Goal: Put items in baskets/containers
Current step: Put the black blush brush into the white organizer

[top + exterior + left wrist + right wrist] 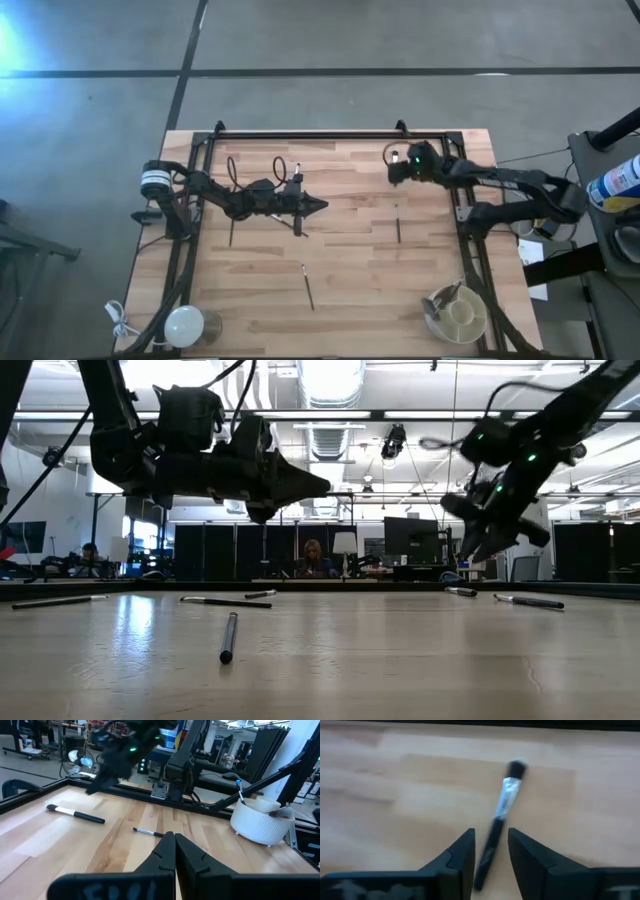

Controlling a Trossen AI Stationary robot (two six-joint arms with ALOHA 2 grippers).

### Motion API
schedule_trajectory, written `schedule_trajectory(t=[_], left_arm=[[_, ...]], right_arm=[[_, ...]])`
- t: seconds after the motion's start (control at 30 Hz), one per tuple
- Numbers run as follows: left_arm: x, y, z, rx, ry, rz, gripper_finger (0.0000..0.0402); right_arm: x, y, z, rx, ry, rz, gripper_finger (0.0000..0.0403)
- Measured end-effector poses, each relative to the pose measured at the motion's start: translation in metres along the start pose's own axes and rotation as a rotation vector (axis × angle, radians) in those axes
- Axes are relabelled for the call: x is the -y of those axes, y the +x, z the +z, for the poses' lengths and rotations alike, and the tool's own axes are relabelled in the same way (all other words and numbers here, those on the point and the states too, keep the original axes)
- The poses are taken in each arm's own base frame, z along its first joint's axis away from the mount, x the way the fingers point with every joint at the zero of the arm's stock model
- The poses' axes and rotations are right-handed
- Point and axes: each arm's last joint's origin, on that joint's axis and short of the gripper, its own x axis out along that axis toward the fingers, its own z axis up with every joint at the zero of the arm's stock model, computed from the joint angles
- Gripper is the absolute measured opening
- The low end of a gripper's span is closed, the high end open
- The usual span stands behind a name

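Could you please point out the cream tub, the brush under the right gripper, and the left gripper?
cream tub [462,318], high view, rim.
brush [506,800], right wrist view, metal ferrule.
left gripper [174,839], left wrist view, fingertips.

Robotics lab/open office: monitors [410,540], ceiling ducts [330,435], strip lights, seated person [314,558] behind wood table [350,270].

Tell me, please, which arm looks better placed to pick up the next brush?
Probably the right: its gripper is open and lined up over a brush on the table. The left gripper is shut, holding nothing.
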Motion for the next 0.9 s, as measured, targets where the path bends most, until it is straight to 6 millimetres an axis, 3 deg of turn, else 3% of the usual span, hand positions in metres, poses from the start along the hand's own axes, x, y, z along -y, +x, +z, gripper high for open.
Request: schedule_trajectory(t=[0.3, 0.47, 0.67, 0.9], left_arm=[[0.0, 0.0, -0.001, -0.008, -0.001, 0.002, 0.0], [0.0, 0.0, -0.001, -0.008, -0.001, 0.002, 0.0], [-0.001, 0.0, -0.001, -0.008, -0.012, 0.004, 0.0], [-0.003, 0.0, -0.001, -0.008, -0.019, 0.01, 0.0]], right_arm=[[-0.013, 0.049, 0.022, -0.093, -0.041, -0.121, 0.0166], [-0.017, 0.07, 0.023, -0.184, -0.061, -0.195, 0.0169], [-0.017, 0.084, 0.021, -0.224, -0.071, -0.24, 0.0134], [-0.023, 0.08, 0.016, -0.227, -0.142, -0.209, 0.0053]])
